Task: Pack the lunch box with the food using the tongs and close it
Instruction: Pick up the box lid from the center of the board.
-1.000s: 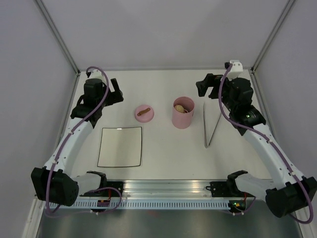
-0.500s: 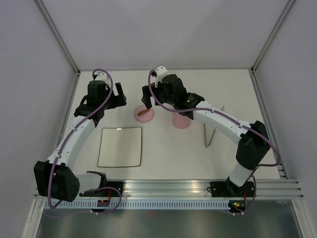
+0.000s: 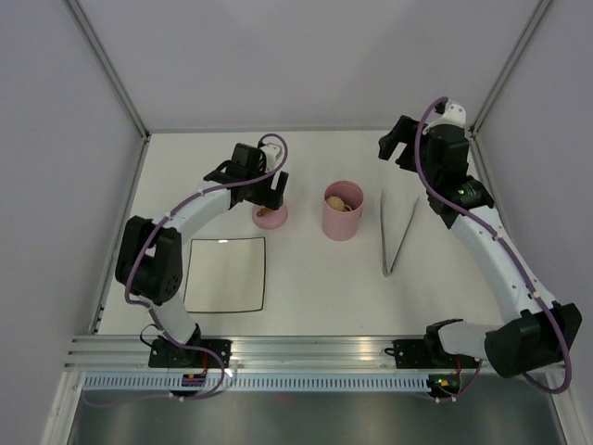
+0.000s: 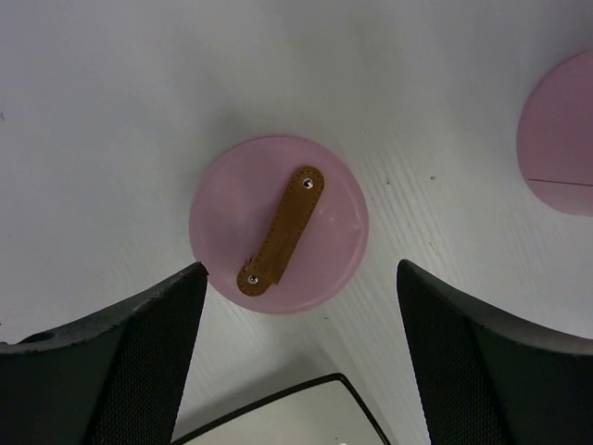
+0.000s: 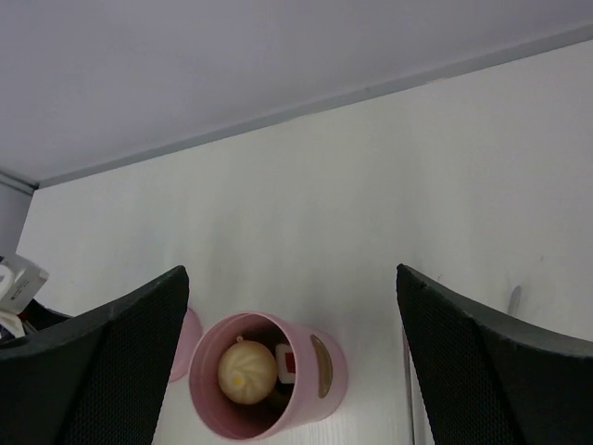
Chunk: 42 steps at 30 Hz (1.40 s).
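Note:
The pink lunch box (image 3: 342, 210) stands open mid-table with food inside: a beige bun (image 5: 247, 366) and a red-centred roll (image 5: 288, 362). Its lid (image 4: 278, 224), with a brown strip handle (image 4: 281, 230), lies flat to the left of it. My left gripper (image 4: 301, 273) hovers open just above the lid (image 3: 270, 217), one finger on each side and touching nothing. My right gripper (image 5: 292, 273) is open and empty, high at the far right (image 3: 394, 146), looking down on the lunch box (image 5: 269, 375). The silver tongs (image 3: 397, 232) lie on the table right of the box.
A flat white square plate (image 3: 224, 274) lies near the left front, its corner (image 4: 287, 417) showing under my left gripper. Walls enclose the table on the left, back and right. A metal rail runs along the near edge (image 3: 315, 350).
My left arm swung right from the far-left side to hover over the lid and its jaws narrowed slightly. My right arm, over the lid half a second ago, pulled back to the far right.

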Tool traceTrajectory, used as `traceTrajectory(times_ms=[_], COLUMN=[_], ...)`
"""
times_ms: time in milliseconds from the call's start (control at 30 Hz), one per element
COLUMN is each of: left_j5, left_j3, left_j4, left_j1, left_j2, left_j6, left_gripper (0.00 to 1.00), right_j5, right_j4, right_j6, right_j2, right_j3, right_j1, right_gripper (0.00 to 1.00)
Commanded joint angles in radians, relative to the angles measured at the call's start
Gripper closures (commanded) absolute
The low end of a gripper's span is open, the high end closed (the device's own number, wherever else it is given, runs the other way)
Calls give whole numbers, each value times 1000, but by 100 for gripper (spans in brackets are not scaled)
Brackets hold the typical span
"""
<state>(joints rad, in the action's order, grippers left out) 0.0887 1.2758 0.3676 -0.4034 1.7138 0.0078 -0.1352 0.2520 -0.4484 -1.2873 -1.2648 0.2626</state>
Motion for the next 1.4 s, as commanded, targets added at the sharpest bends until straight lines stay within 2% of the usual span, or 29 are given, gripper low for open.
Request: traceTrajectory(times_ms=[0,133,267,333,567,633,867,1000,1367], left_j5=[5,-7,-7,-53,-119,-139,-170,-188,-127], left_j3=[66,79,85,89,100,93,97,109,158], left_j4=[33,56,60,60,67,73,73,73,119], left_j1=[12,11,6,-8,-46,-48,-48,-48,-48], left_j2=[90,173,211,231,279,287,287,242,58], left_j6=[89,100,100,106,138,139,120,104,49], left_gripper=[13,18,21,23,41,49,98,98,98], right_j5=[-35,-76,-63,-53,-41,-49,-78,-102,-112], right_j4=[75,107,133,139,128,130,155,170,199], right_j6=[17,33,48,48,43,42,25,10,-27], right_j2=[103,184,184,174,155,157,166,187,241], right_j3=[79,151,159,153,143,148,154,157,174], right_j1=[-31,-74,-94,-94,-95,-95,-97,-97,-97], right_gripper=[2,2,2,2,2,2,2,2,2])
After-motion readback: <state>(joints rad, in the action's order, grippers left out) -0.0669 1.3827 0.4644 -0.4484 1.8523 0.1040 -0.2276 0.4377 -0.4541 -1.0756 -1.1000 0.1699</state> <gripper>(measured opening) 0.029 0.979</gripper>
